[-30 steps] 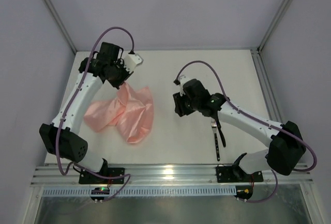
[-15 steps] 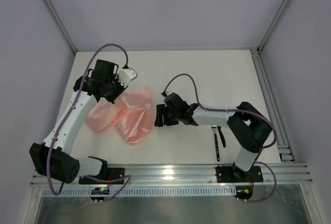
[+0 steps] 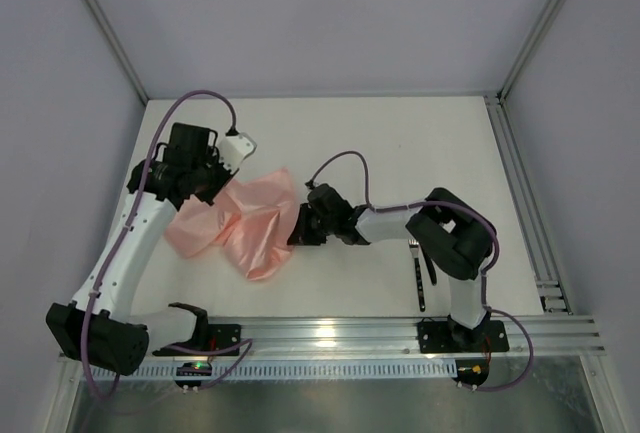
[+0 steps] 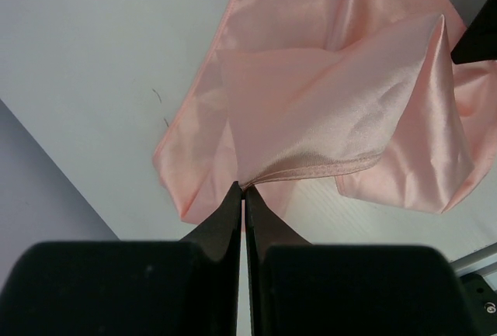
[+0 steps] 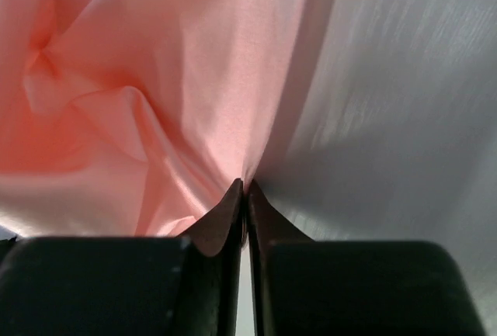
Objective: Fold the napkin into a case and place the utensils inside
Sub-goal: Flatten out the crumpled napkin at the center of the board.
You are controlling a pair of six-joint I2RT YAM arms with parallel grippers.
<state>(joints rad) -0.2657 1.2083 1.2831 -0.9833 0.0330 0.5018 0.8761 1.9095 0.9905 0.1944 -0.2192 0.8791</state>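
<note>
From above we saw the whole white table (image 3: 400, 143), which neither wrist camera took in, and on its left half the napkin (image 3: 250, 225) lay as a loose, crumpled salmon-pink heap, not folded into any case shape. Only that top view showed both arms reaching to the cloth from opposite sides, the left from the near left corner and the right stretched low across the middle. The left wrist view gave us what the top view could not: a doubled hem of the napkin (image 4: 334, 119) running right up to the tips of the left gripper (image 4: 242, 192), whose jaws were pressed together and pinching that hem. The right wrist view showed the napkin (image 5: 155, 80) bunched in soft folds, its edge ending between the tips of the right gripper (image 5: 245, 188), also clamped on the cloth with the jaws all but touching. In the top view the left gripper (image 3: 222, 186) sat at the cloth's far corner and the right gripper (image 3: 298, 233) at its right edge. The utensils (image 3: 424, 271) lay well apart, near the right arm's base, the fork (image 3: 413, 244) among them, seen only from above.
</note>
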